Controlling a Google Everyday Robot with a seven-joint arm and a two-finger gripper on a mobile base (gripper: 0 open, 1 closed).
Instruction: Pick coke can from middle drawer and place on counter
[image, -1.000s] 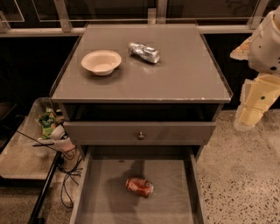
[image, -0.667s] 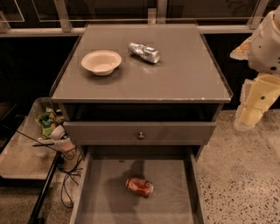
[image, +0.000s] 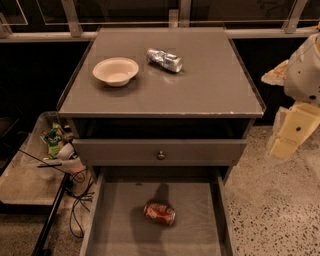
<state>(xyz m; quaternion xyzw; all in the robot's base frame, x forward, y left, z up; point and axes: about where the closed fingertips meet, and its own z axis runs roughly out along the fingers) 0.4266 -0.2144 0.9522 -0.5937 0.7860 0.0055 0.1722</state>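
1 coke can (image: 159, 213) lying in middle drawer (image: 117, 202), gripper (image: 290, 135) far right, state unclear

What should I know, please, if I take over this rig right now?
Gripper: off the cabinet's right side, outside the drawer, well apart from the can.
Coke can: on its side on the floor of the open middle drawer.
Counter: holds a white bowl and a crinkled silver can.
Done: drawer is open.
Left: reach in, grasp the coke can, lift it and set it on the counter.
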